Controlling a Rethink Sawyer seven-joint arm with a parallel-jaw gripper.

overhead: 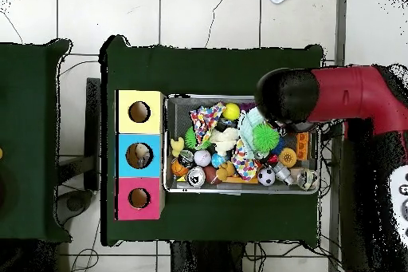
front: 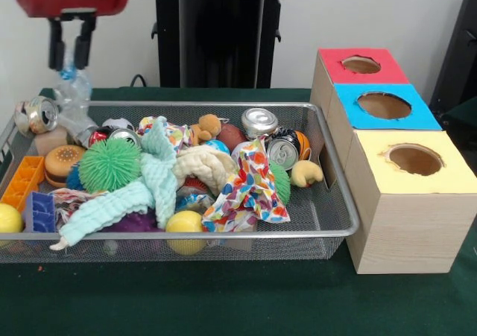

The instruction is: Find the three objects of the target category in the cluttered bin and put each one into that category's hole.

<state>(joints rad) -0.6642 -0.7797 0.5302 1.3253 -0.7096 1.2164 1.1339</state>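
The black two-fingered gripper point(front: 72, 49) under the red arm clamps the blue-capped neck of a clear crumpled plastic water bottle point(front: 74, 97), which hangs at the silver wire-mesh bin's point(front: 339, 233) ten o'clock corner; no label text is readable. A dented metal can point(front: 37, 115) lies just beside the bottle at nine o'clock, with a green spiky ball point(front: 109, 165) below. The blue-surround hole point(front: 384, 106) sits at three o'clock of the bin, between the red-surround hole point(front: 361, 65) and yellow-surround hole point(front: 414, 159).
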